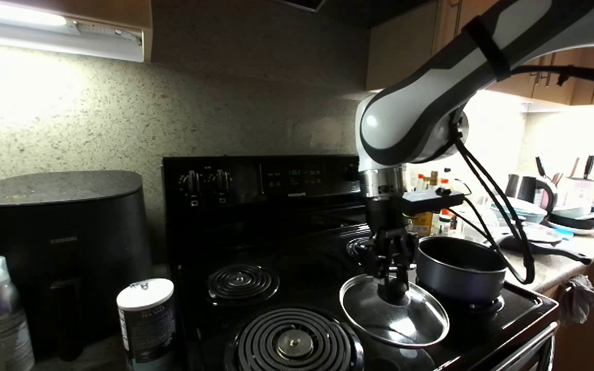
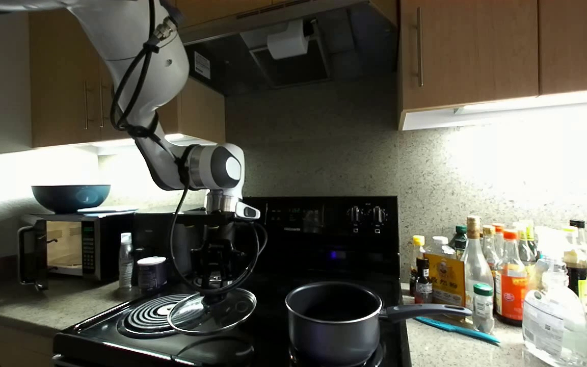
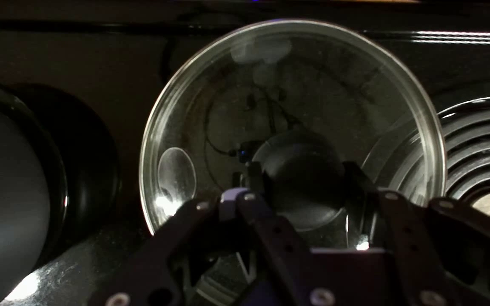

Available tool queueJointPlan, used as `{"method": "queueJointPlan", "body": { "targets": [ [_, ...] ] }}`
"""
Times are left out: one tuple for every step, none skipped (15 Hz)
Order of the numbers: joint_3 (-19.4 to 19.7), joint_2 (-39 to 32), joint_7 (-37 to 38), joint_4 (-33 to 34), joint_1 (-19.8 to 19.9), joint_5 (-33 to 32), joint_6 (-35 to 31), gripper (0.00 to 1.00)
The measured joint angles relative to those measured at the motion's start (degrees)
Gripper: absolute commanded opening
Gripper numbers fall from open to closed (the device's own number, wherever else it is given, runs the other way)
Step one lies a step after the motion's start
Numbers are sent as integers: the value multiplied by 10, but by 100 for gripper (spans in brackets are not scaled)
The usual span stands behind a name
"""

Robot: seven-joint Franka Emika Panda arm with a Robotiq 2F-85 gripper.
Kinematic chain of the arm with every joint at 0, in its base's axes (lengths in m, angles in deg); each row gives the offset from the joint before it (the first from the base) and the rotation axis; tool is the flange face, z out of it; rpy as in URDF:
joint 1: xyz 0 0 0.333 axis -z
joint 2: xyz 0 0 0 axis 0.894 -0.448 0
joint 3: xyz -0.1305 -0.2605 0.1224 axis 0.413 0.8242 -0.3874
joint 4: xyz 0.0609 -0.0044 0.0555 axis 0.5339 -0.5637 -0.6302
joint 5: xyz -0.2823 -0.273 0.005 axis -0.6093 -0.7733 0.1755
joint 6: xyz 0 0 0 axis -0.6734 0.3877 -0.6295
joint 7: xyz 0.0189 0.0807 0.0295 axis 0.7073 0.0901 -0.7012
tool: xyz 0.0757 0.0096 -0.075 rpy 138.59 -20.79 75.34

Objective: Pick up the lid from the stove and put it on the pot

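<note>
Jaws closed around its dark knob [image 3: 306, 180], we hold the glass lid [image 1: 404, 322] above the coil-burner stove [image 1: 307, 270], with the saucepan [image 2: 333, 334] it must cover standing to the lid's right in both exterior views.

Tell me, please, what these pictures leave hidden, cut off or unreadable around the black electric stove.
One side of the clear round glass lid: wrist view, mostly hidden by the black gripper.
Dark-grey round metal pot: wrist view, cut off by left edge.
Dark burner beneath it: both exterior views, mostly hidden by the pot.
Green digits on the black panel: in an exterior view, too small to read.
</note>
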Motion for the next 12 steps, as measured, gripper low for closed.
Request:
{"method": "queueJointPlan", "body": {
  "targets": [
    [0, 0, 0, -1, 0, 0, -1, 23],
    [0, 0, 0, -2, 0, 0, -2, 23],
    [-1, 0, 0, -2, 0, 0, -2, 23],
    [-2, 0, 0, -2, 0, 0, -2, 23],
    [-4, 2, 0, -1, -2, 0, -3, 23],
    [-7, 6, 0, -1, -5, 0, -5, 23],
    [-11, 13, 0, -2, -9, 0, -7, 23],
    [-15, 24, 1, -3, -13, -1, -8, 23],
    [-20, 36, 5, -3, -17, 0, -8, 23],
    [-24, 49, 11, -5, -22, 0, -8, 23],
    [-29, 63, 18, -6, -24, 0, -8, 48],
    [-32, 77, 26, -8, -26, 0, -8, 48]
  ]
}}
